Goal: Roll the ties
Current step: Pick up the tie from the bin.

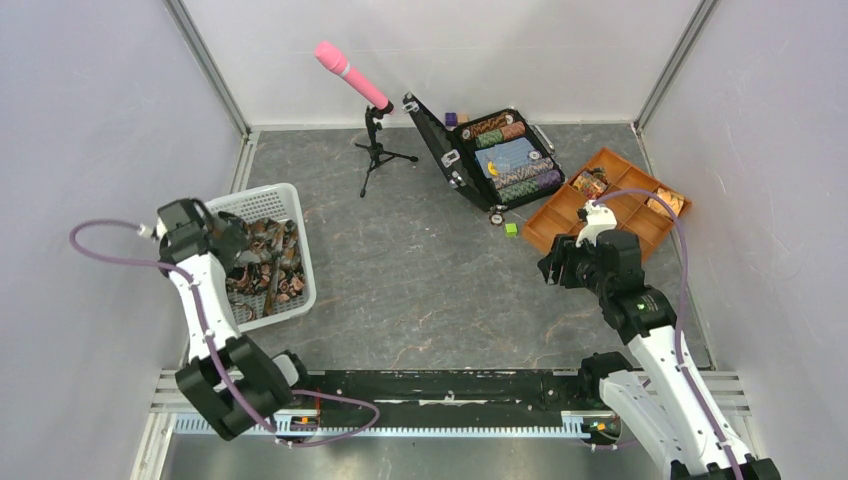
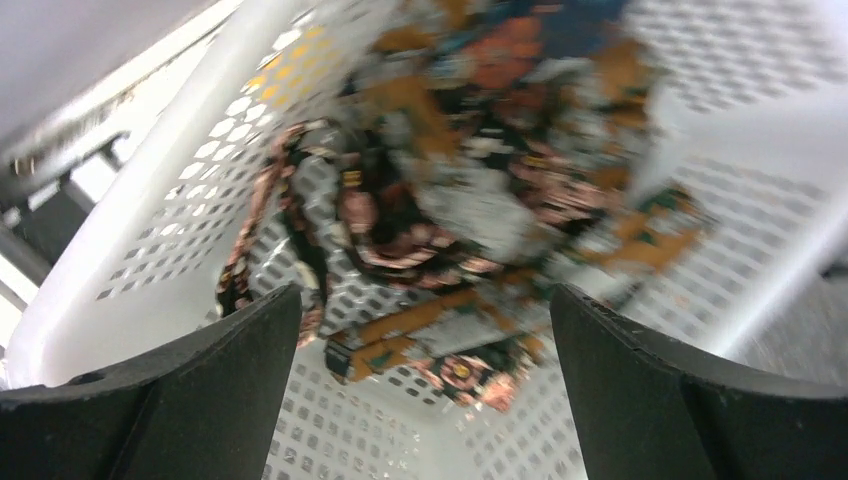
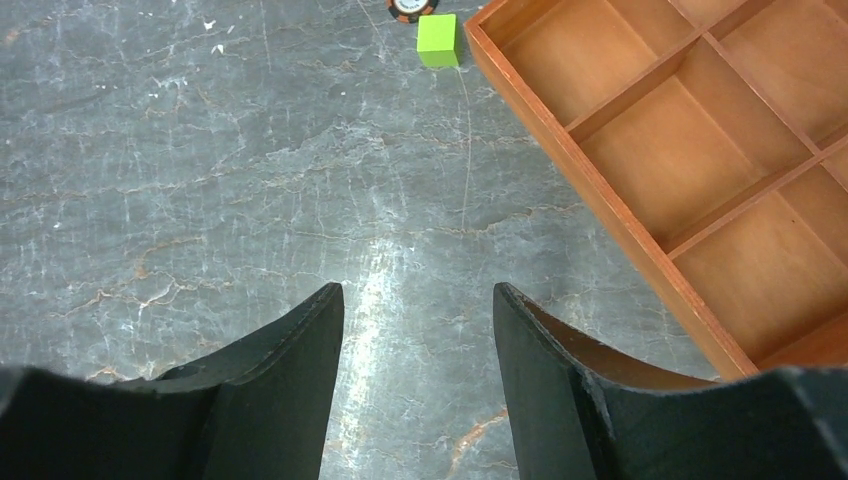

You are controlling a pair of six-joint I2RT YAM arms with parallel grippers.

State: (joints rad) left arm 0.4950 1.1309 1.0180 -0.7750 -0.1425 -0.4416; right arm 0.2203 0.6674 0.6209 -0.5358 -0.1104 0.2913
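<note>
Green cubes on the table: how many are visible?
1. The green cube lies beside a corner of the wooden tray, near a poker chip. Others may be hidden.

I look down on the ties (image 2: 450, 200): a loose tangled heap, dark floral prints with orange, in the white basket (image 2: 180, 230).

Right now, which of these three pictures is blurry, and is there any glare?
Left wrist view: the ties in the white basket are smeared, worst toward the top right. Right wrist view: sharp, with a pale streak of glare on the table. Top view: evenly lit and crisp, no harsh shadows.
</note>
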